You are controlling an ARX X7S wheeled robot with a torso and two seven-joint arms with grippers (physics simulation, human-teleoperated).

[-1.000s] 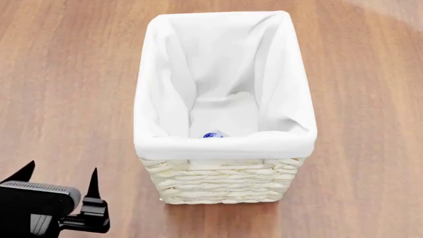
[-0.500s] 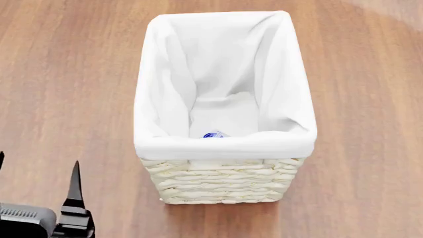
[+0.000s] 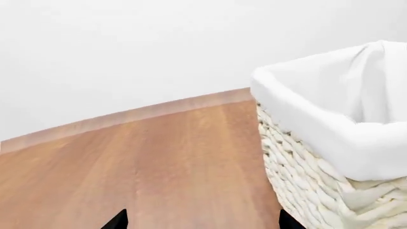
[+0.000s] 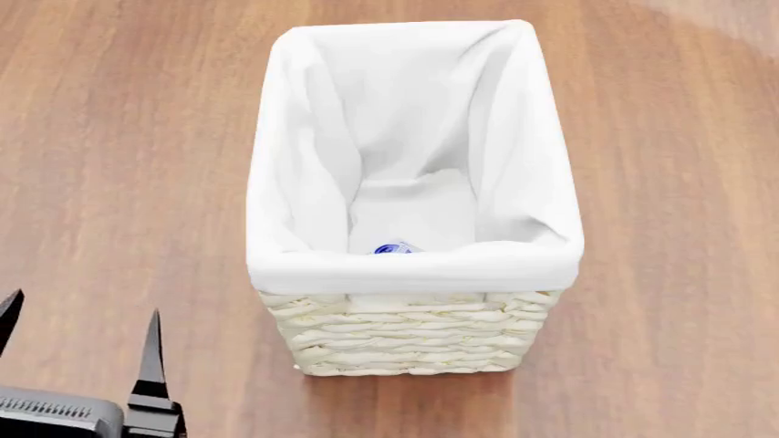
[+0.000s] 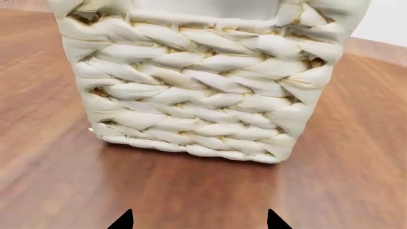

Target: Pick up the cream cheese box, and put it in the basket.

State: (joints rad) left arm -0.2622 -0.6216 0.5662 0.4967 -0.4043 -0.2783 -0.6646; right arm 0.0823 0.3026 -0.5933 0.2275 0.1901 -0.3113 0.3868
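Observation:
The basket, cream-white wicker with a white cloth liner over its rim, stands in the middle of the wooden floor. Deep inside it, against the near wall, a small piece of the cream cheese box shows, white with a blue mark; the near rim hides most of it. My left gripper is open and empty, low at the left, short of the basket's near left corner. In the left wrist view the left gripper has the basket beside it. The right gripper is open and empty, facing the basket's woven wall.
A wooden floor lies all around the basket. In the left wrist view a pale wall with a skirting strip rises beyond the floor.
My left gripper has drawn back toward the lower edge of the head view, still open. The basket and the box inside have not moved.

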